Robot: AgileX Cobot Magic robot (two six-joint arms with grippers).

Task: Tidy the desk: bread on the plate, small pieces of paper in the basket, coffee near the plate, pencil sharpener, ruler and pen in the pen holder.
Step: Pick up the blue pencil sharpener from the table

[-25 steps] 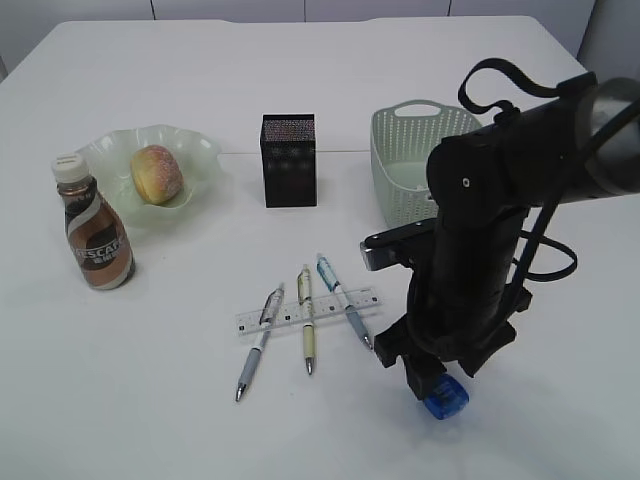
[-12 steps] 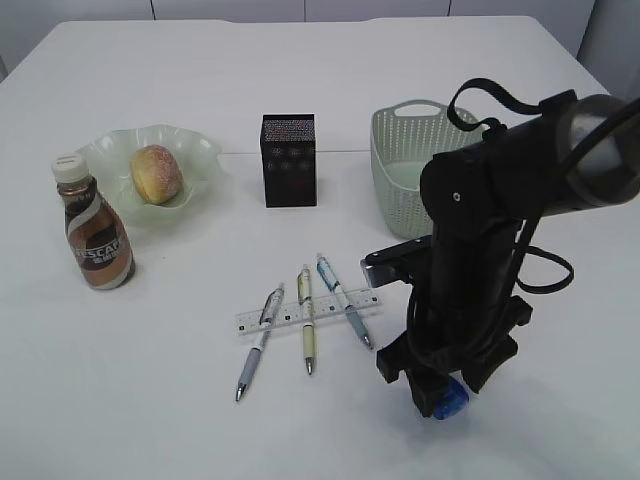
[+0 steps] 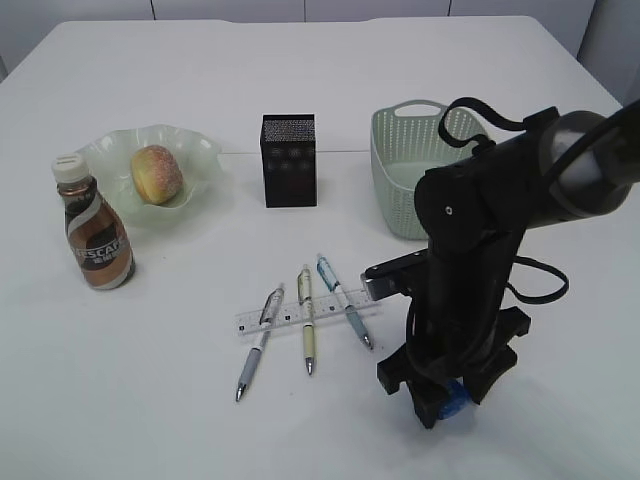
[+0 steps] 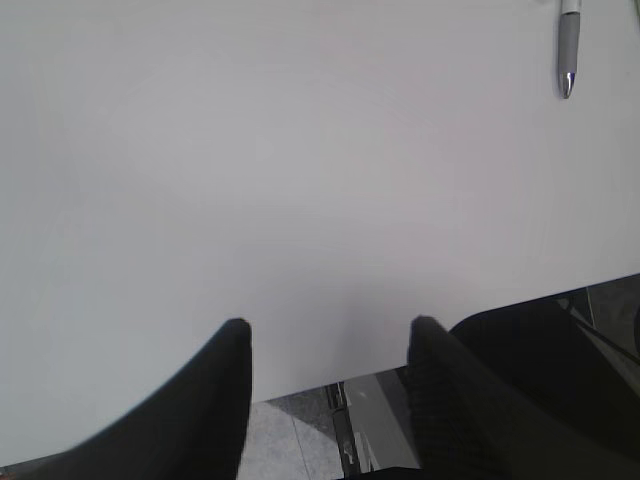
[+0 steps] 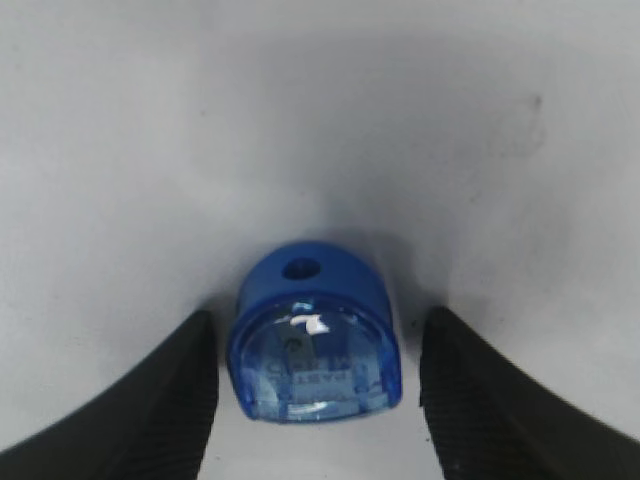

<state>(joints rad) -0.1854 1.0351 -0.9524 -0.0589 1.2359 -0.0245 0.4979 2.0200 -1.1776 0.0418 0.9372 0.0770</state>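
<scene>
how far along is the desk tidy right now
Done: the bread sits on the plate, with the coffee beside it. In hand: the right claw stands open around the blue pencil sharpener, not yet gripping. Left: the three pens and ruler lie short of the pen holder. No paper scraps are visible.

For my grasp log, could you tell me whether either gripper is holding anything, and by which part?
Nothing is held. The right gripper has open fingers on either side of the blue pencil sharpener, not touching it. The left gripper is open and empty.
</scene>
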